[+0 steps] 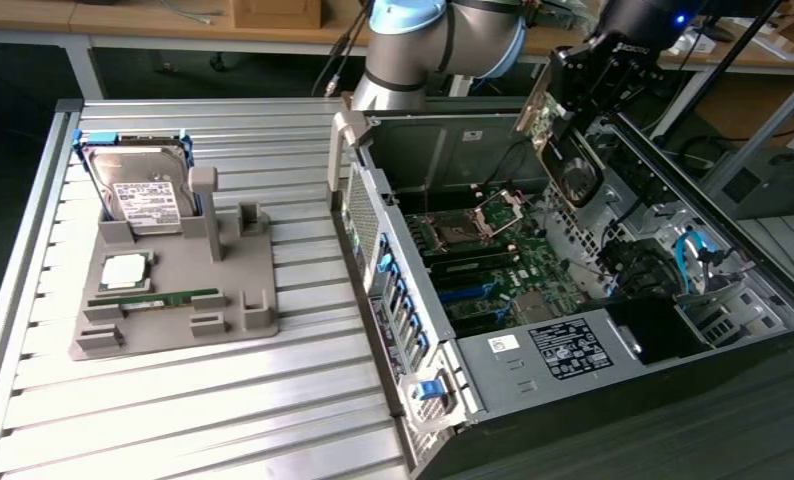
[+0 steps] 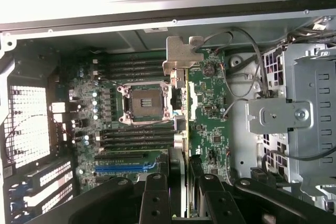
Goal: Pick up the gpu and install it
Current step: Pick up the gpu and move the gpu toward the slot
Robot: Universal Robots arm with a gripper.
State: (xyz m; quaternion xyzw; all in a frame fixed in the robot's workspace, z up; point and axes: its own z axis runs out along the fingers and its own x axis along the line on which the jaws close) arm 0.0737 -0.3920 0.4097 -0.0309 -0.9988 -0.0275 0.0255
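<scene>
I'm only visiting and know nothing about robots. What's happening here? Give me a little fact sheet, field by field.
Setting: open computer case lying on its side, at the exterior view's right
Jaws: shut on the graphics card
Graphics card: held on edge in the air over the main board, apparently not plugged in yet
Processor socket: empty
Grey holder: on the slatted table, at the exterior view's left
On the holder: hard drive standing up; memory stick and processor chip lying flat

gpu (image 1: pixel 571 165) held above open case (image 1: pixel 365 200)
the gripper (image 1: pixel 577 95) clamps its upper edge; a hard drive (image 1: pixel 144 195) stands in a grey holder (image 1: pixel 170 320) beside the case.
</scene>
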